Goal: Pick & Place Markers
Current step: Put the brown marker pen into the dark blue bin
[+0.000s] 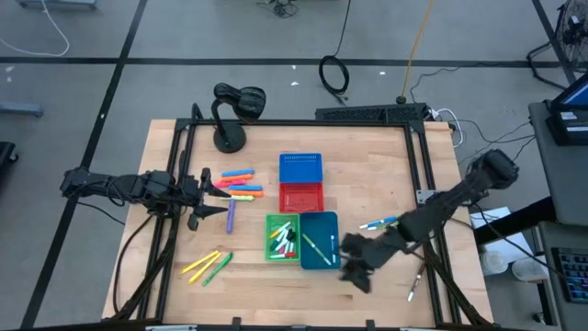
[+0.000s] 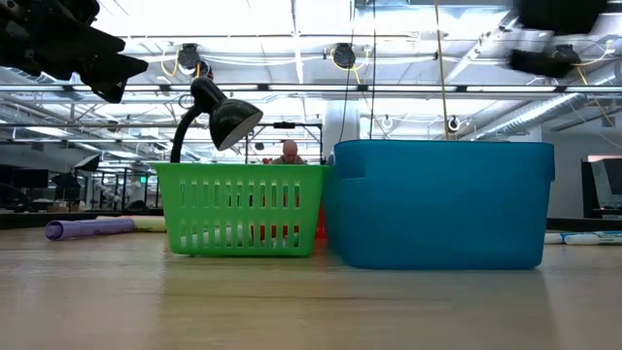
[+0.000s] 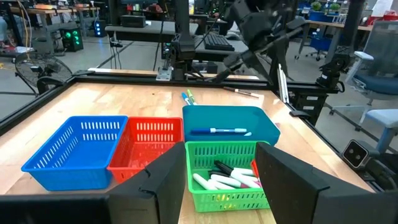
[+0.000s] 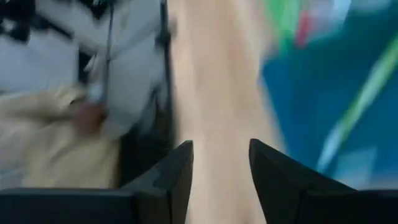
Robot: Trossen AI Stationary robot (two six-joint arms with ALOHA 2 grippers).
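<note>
At nine o'clock the left gripper [image 1: 223,195] hovered with its fingers spread and empty, just beside several loose markers [image 1: 241,184], a purple marker [image 1: 231,217] and three yellow and green markers [image 1: 209,266] at seven o'clock. In the middle stood four bins: blue basket [image 1: 300,169], red basket [image 1: 301,197], green basket [image 1: 268,237] holding several markers, and teal bin [image 1: 322,258] holding two. At four o'clock the right gripper [image 1: 347,257] hung beside the teal bin, fingers parted, holding nothing, with two markers [image 1: 378,223] near it and one marker [image 1: 413,291] at five o'clock.
</note>
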